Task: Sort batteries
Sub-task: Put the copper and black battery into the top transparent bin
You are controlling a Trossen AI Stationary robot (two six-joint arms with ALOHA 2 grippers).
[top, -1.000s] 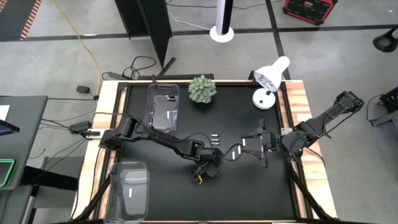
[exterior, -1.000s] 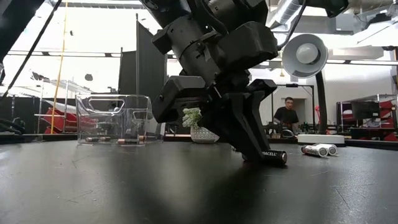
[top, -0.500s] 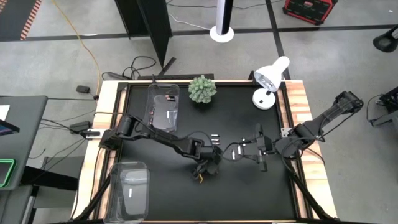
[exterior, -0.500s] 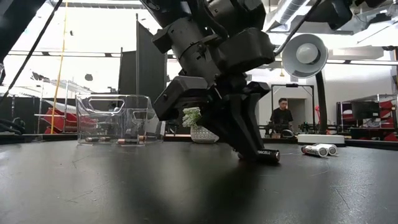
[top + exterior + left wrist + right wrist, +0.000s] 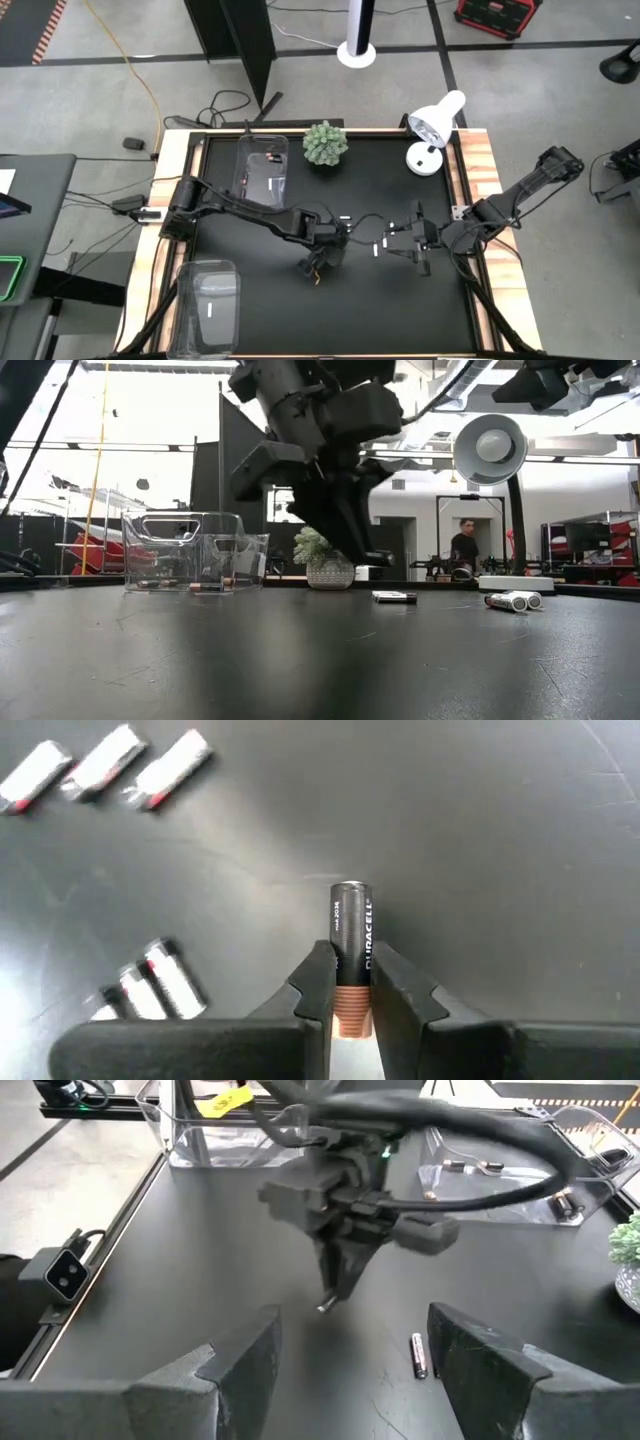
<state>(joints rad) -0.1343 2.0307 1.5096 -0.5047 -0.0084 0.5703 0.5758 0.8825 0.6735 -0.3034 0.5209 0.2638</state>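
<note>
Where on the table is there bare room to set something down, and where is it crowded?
Free: the black mat in front of both arms, right of the near clear bin, and between the plant and the lamp. Crowded: the middle, where the left gripper holds a battery beside the open right gripper and loose batteries.

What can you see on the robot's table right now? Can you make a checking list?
Surface: black table top, wooden edges.
Job's things: left claw holds a dark Duracell battery with a copper end, lifted off the table; white batteries lie loose; two clear bins, the far one holding batteries.
Clutter: small potted plant, white desk lamp.
Grippers: left claw shut on the battery; right claw open, near mid-table.
Cables: cables on the floor behind the table.
Surroundings: a person far behind.
</note>
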